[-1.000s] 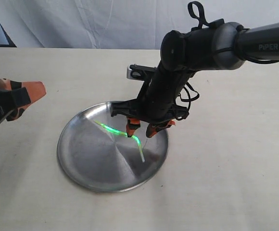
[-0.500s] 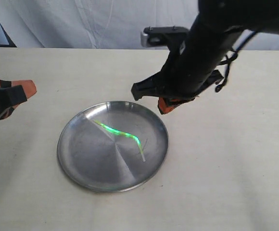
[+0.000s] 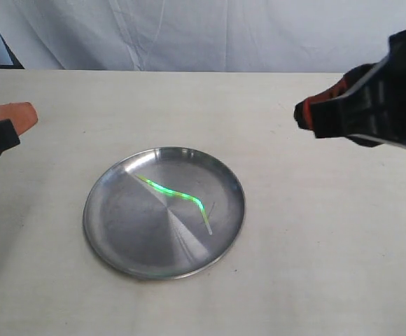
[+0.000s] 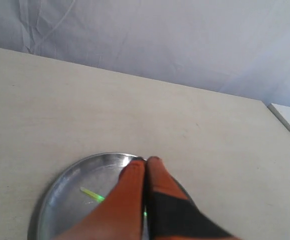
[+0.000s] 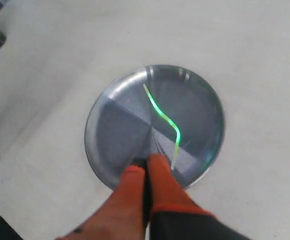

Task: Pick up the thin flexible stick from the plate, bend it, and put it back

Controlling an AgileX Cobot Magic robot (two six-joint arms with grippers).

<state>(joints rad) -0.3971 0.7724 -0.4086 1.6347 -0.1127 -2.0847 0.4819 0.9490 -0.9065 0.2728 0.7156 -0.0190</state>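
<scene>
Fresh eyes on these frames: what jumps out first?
The glowing green wavy stick lies inside the shiny steel plate, in the middle of the exterior view. The left gripper sits shut at that view's left edge and the right gripper shut at its right, both apart from the plate.

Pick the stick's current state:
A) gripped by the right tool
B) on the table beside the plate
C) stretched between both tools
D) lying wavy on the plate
D: the stick lies in a wavy line on the plate, with nothing gripping it.
</scene>
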